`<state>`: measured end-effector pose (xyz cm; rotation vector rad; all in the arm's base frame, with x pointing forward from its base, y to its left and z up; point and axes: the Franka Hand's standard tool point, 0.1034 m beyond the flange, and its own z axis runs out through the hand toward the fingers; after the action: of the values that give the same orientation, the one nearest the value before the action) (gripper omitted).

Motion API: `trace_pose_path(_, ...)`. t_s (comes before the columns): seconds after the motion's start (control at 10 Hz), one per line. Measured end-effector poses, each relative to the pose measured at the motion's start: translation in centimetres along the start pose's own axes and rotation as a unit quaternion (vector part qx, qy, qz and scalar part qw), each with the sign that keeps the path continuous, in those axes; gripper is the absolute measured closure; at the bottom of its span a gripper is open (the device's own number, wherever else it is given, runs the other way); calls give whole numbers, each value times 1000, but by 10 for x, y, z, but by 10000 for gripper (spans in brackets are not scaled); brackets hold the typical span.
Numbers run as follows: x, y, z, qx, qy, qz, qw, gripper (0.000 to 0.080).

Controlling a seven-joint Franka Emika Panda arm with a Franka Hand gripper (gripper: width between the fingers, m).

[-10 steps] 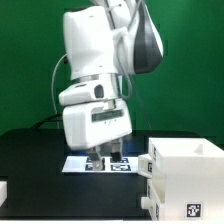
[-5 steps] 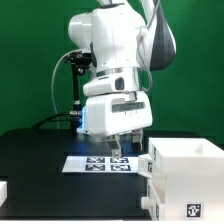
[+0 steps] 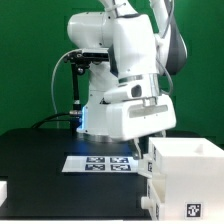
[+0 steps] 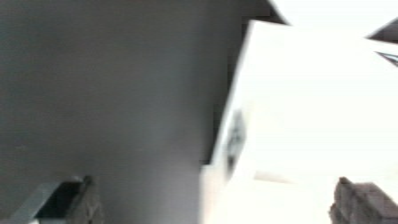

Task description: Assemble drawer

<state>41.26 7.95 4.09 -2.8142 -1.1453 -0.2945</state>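
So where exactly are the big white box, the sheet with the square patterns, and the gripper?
housing (image 3: 190,170), exterior view, front wall.
marker board (image 3: 98,163), exterior view, printed top face.
gripper (image 3: 137,146), exterior view, between its fingertips, partly hidden behind the housing.

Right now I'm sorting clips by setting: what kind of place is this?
Most likely a robotics lab test bench: a plain green backdrop, a black table carrying a marker board of printed tags, and a tagged white drawer housing beside the arm's gripper.
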Motion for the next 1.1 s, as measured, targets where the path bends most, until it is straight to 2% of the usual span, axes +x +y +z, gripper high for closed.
trace_pose_path(0.3, -1, -7, 21, 16, -1, 9, 1000, 151)
trace_pose_path(0.4, -1, -6, 20, 16, -1, 9, 1000, 151)
trace_pose_path(0.5, -1, -6, 20, 16, -1, 9, 1000, 286)
trace_pose_path(0.6, -1, -6, 20, 16, -1, 9, 1000, 286)
trace_pose_path(0.8, -1, -7, 21, 16, -1, 9, 1000, 561)
trace_pose_path(0.9, -1, -7, 21, 17, -1, 9, 1000, 561)
trace_pose_path(1.0, -1, -7, 21, 17, -1, 9, 1000, 731)
trace_pose_path(1.1, -1, -7, 21, 17, -1, 9, 1000, 763)
